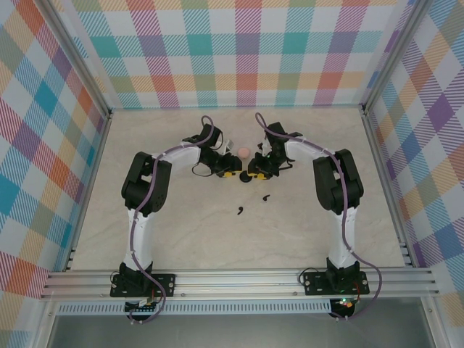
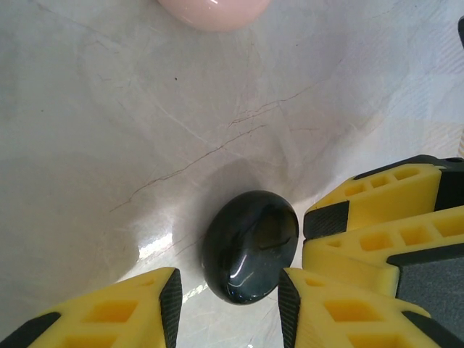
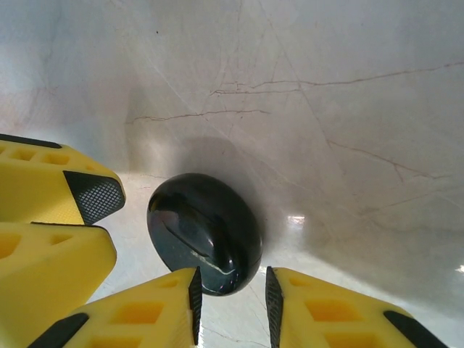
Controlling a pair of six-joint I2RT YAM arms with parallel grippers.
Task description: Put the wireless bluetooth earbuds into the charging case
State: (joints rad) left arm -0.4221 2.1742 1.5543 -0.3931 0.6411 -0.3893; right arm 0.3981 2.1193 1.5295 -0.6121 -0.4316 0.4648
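Left wrist view: the left gripper (image 2: pixel 228 284) sits low over the table (image 2: pixel 109 109) with its jaws narrow, one on either side of the charging case (image 2: pixel 250 246), a glossy black oval lying flat. The pad on one side looks to be against the shell, while a sliver of table shows between the other pad and the case, so this reads as bracketing rather than a firm clamp.

Just beside it, the yellow fingers (image 2: pixel 377 210) of the right gripper come in from the opposite side.

In the right wrist view the right gripper (image 3: pixel 232 281) is also narrow and straddles the near end of the case (image 3: pixel 203 228). Whether its pads press on the case I cannot tell. A fine seam runs across the shell and the lid looks closed.

My reading is that the two grippers crowd one small case because one has to steady it while the other works the lid. Nothing can go in until it opens.

A glossy pink rounded thing (image 2: pixel 214 11) lies on the table ahead of the left gripper, apart from the case.

From the top external view, the two black earbuds (image 1: pixel 239 210) (image 1: pixel 267 197) lie loose on the table behind both grippers, toward the arm bases and well apart from the case. Neither is held, so insertion has not begun.

The slick, rounded shell could easily squirt out from between the pads.
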